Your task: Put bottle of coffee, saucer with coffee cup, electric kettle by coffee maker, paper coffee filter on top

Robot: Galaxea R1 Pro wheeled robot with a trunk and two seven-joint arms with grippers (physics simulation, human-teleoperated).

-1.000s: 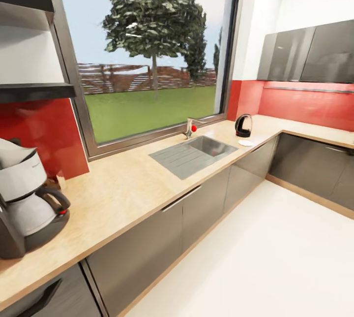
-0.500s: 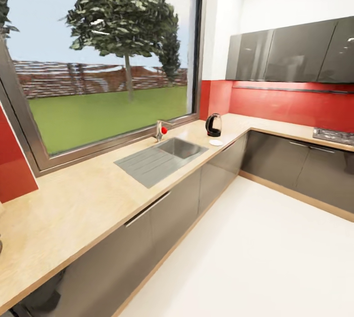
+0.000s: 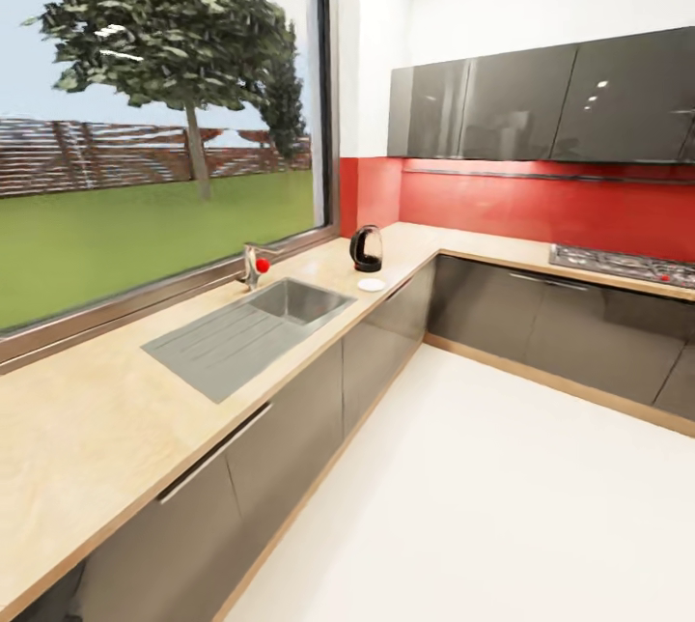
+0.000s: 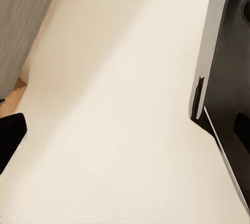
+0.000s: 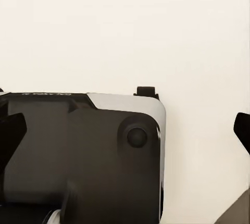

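The whole view has swung to the right over the last second: the coffee maker that stood at the near left a second ago has slid out of sight, along with the black shelves above it, and the far corner of the kitchen has come round toward the middle. That is the robot turning, not the things moving. Now the countertop (image 3: pixel 116 409) runs away along the window, past the sink (image 3: pixel 241 327) and its tap with the red knob (image 3: pixel 255 267), to the electric kettle (image 3: pixel 366 248) standing far off near the red wall, with the saucer (image 3: pixel 371 285) lying just beside it on the nearer side (whether a cup sits on it I cannot make out at this range). A hob (image 3: pixel 618 265) shows on the right-hand run. To my eye the robot is heading for the kettle and saucer to bring them back to the machine. Both wrist cameras look down at pale floor and the robot's own dark base (image 5: pixel 83 156); whether either gripper is apart or closed I cannot tell
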